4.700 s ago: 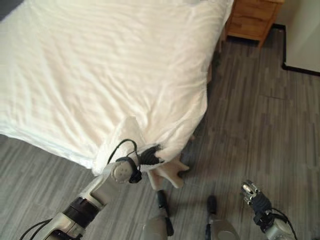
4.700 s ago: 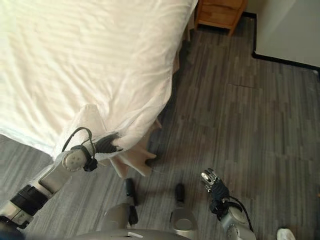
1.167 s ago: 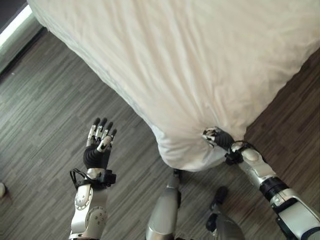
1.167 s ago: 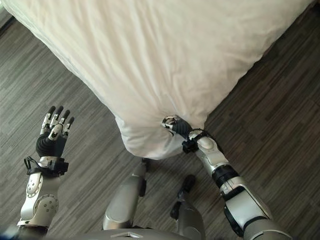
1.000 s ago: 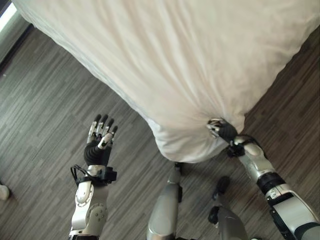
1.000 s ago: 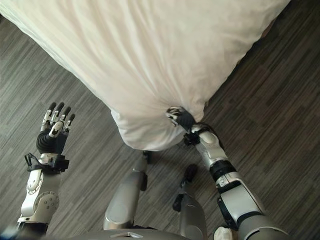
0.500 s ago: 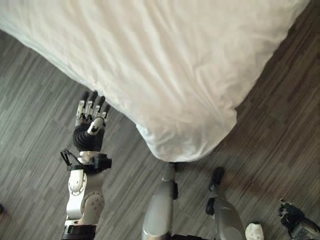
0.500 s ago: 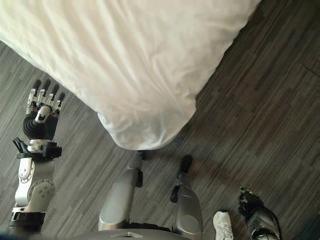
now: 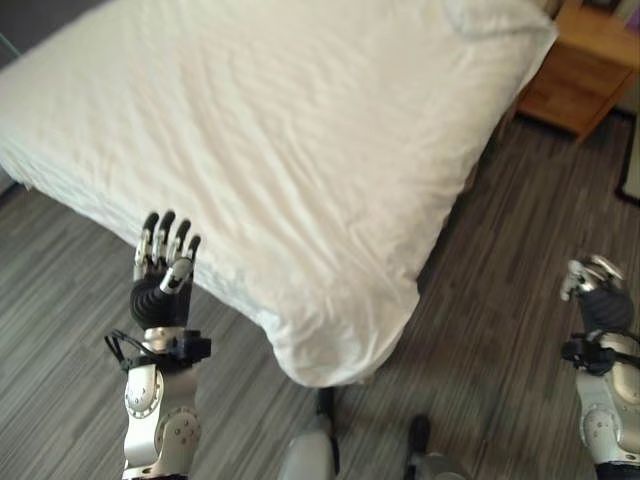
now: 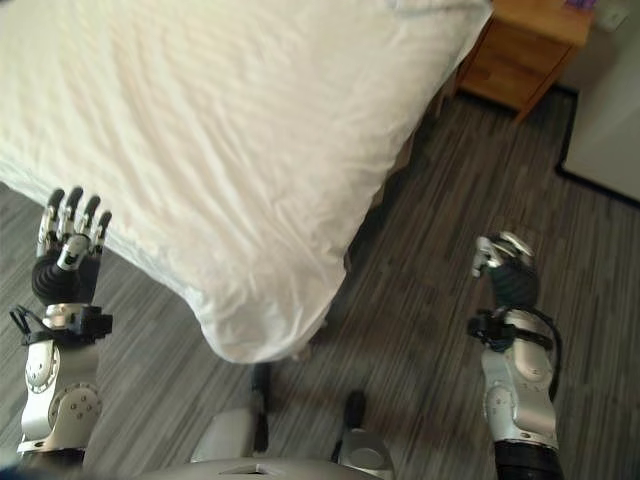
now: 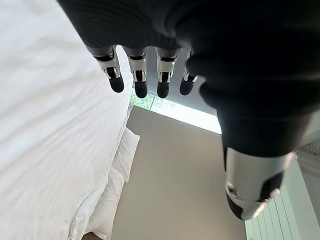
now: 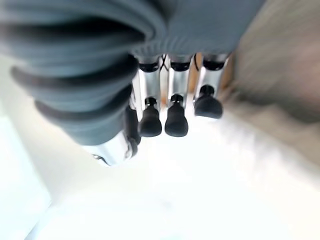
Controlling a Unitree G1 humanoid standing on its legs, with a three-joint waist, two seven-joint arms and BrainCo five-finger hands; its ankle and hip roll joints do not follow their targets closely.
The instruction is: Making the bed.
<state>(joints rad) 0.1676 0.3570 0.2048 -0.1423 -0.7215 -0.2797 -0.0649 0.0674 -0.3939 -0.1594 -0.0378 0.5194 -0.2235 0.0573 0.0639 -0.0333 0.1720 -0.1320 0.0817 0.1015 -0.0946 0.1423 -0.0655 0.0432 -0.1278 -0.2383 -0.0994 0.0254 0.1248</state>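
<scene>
At 12 o'clock, white duvet [image 9: 270, 150] smooth over bed, no readable writing. Left hand [image 9: 160, 275] at 8, fingers straight, empty. Right hand [image 10: 506, 270] at 4, fingers curled, empty, well apart from duvet.

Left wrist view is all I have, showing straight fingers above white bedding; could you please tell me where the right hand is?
Observer: The right hand is held up over the floor, well apart from the duvet.
Operator: Thank you. Is it holding anything?
Observer: No, its fingers are curled on nothing.
Operator: How does the duvet's near corner lie?
Observer: The corner hangs down over the edge toward the floor, between the two hands, with the left hand upright just beside the duvet's edge.
</scene>
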